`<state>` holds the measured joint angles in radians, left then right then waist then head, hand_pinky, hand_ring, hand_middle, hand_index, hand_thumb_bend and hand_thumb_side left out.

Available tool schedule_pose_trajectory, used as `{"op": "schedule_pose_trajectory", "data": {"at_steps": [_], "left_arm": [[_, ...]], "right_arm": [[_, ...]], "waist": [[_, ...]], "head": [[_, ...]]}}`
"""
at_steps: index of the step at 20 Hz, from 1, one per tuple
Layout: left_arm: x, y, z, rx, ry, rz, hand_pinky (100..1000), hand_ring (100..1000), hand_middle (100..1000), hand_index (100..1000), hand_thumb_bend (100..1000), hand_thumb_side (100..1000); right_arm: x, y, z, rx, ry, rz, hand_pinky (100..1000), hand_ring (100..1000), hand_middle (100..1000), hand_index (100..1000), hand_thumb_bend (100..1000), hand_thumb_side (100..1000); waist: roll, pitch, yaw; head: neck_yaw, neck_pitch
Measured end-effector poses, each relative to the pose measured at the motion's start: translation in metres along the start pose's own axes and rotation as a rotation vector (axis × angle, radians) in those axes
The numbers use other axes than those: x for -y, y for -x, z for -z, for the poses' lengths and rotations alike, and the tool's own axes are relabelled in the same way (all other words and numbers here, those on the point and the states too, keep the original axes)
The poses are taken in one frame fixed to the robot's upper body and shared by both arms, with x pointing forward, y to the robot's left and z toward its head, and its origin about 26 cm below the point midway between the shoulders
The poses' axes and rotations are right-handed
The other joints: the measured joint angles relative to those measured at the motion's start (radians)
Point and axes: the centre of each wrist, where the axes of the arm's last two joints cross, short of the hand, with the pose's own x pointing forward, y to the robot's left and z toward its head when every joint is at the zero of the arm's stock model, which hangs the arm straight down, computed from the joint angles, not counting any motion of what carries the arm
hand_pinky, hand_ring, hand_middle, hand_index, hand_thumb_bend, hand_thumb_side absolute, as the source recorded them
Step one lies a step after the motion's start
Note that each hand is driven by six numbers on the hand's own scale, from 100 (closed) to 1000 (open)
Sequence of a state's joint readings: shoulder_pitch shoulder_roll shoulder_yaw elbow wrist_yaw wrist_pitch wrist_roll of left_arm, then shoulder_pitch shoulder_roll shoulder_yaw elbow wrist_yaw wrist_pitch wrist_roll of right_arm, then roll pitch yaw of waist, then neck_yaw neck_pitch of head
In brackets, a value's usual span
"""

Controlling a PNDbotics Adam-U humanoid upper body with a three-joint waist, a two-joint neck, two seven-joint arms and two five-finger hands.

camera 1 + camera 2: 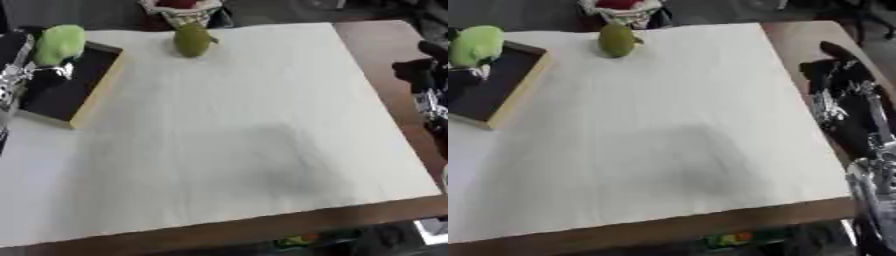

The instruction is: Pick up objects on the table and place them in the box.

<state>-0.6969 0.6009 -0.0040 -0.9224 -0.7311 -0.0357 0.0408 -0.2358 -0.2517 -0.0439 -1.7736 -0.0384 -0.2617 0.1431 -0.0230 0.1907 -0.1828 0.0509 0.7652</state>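
Observation:
A light green rounded object (59, 42) hangs over the far left corner of the box (94, 95), a shallow wooden tray with a black inside at the table's left. My left hand (19, 67) comes in from the left edge and is shut on this green object from below and beside it. An olive-green pear-shaped object (192, 40) stands on the white cloth near the far edge, right of the box. My right hand (840, 82) rests open over the brown table at the right edge, holding nothing.
A white cloth (236, 140) covers most of the brown table (376, 40). Beyond the far edge stands a pale patterned container (182, 11) with something red in it. Small coloured things lie on the floor below the near edge.

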Motion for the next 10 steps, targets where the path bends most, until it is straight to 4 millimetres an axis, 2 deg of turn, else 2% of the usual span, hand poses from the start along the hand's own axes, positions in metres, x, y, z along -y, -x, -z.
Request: {"op": "schedule_pose_trajectory", "data": {"at_steps": [2, 3, 4, 6, 7, 10], "left_arm": [[0.006, 0.007, -0.002, -0.026, 0.018, 0.017, 656, 949, 769, 864, 100, 202], [0.008, 0.01, -0.002, -0.033, 0.025, 0.024, 685, 982, 806, 890, 205, 406], [0.01, 0.012, -0.003, -0.037, 0.029, 0.028, 695, 992, 817, 896, 237, 451], [0.01, 0.014, -0.003, -0.036, 0.026, 0.035, 727, 1000, 851, 909, 358, 631], [0.008, 0.015, -0.003, -0.032, 0.02, 0.038, 736, 1000, 859, 910, 401, 696], [0.004, 0.015, -0.003, -0.016, -0.005, 0.039, 763, 1000, 885, 917, 458, 782]], "right_arm": [[0.0, 0.0, 0.0, 0.0, 0.001, -0.001, 854, 800, 641, 903, 100, 470], [0.0, 0.0, 0.0, 0.0, 0.001, -0.001, 854, 800, 641, 903, 100, 470], [0.001, 0.0, 0.0, 0.0, 0.001, -0.001, 854, 800, 641, 903, 100, 470], [0.001, 0.0, 0.0, 0.0, 0.002, -0.003, 854, 800, 641, 903, 100, 470], [0.001, 0.0, 0.0, 0.0, 0.002, -0.003, 854, 800, 640, 903, 100, 470], [0.001, 0.001, -0.001, -0.001, 0.0, -0.003, 854, 799, 640, 903, 100, 470]], "waist": [[0.0, 0.0, -0.001], [0.0, 0.0, -0.001], [0.0, 0.0, -0.001], [0.001, 0.0, -0.002], [0.001, 0.0, -0.002], [0.002, 0.0, -0.002]], "head": [[0.0, 0.0], [0.0, 0.0], [0.0, 0.0], [-0.001, 0.0], [-0.001, 0.0], [-0.002, 0.0]]}}
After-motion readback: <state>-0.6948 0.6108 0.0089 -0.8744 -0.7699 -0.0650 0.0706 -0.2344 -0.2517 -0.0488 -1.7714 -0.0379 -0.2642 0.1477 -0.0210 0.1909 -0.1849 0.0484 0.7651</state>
